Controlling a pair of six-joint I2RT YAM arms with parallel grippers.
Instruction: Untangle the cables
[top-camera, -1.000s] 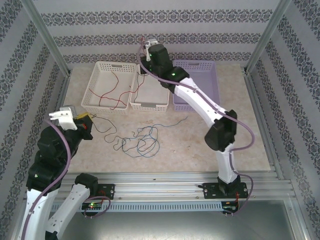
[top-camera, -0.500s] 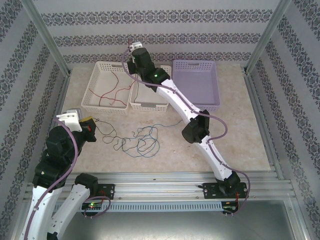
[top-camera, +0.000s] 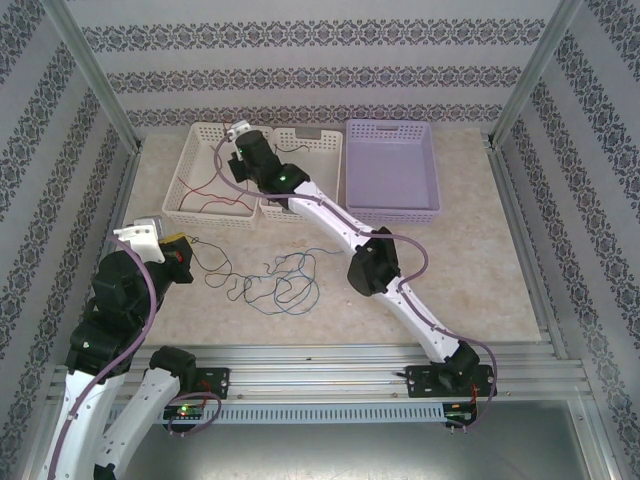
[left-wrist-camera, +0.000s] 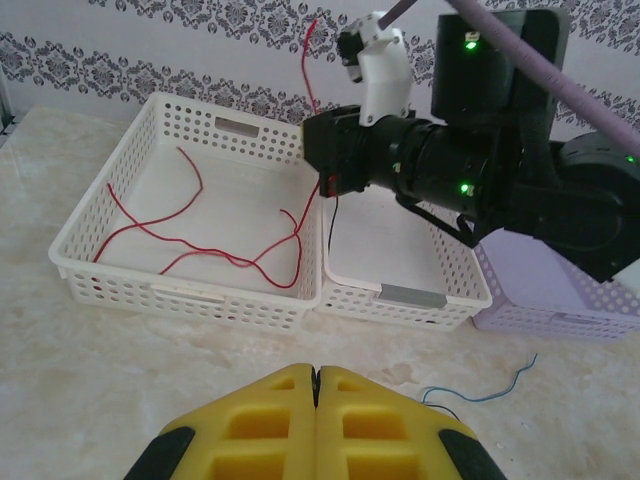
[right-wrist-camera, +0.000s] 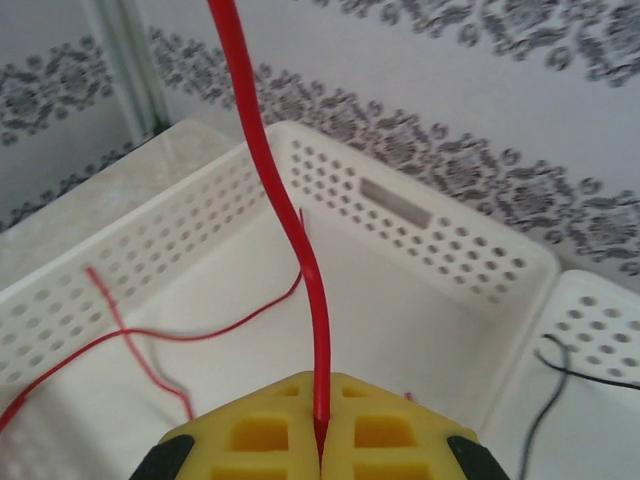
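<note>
The red cable (right-wrist-camera: 270, 170) stands up out of my right gripper (right-wrist-camera: 322, 425), which is shut on it above the left white basket (top-camera: 190, 160). The rest of the red cable (top-camera: 215, 185) lies looped inside that basket (left-wrist-camera: 100, 215). In the top view the right gripper (top-camera: 234, 163) hangs over the basket's back right part. Thin blue and black cables (top-camera: 290, 280) lie tangled on the table. My left gripper (left-wrist-camera: 316, 375) is shut, high over the table at the left (top-camera: 180, 243). A black cable runs up to its fingers; whether it is pinched I cannot tell.
A second white basket (top-camera: 300, 212) stands beside the first, with a thin black cable (right-wrist-camera: 550, 370) inside. A mauve basket (top-camera: 390, 160) sits to its right. The right arm stretches diagonally across the table. Metal posts and patterned walls enclose the workspace.
The right arm has swung left from the middle basket to over the left white basket, carrying the red cable. The left arm has shifted only slightly.
</note>
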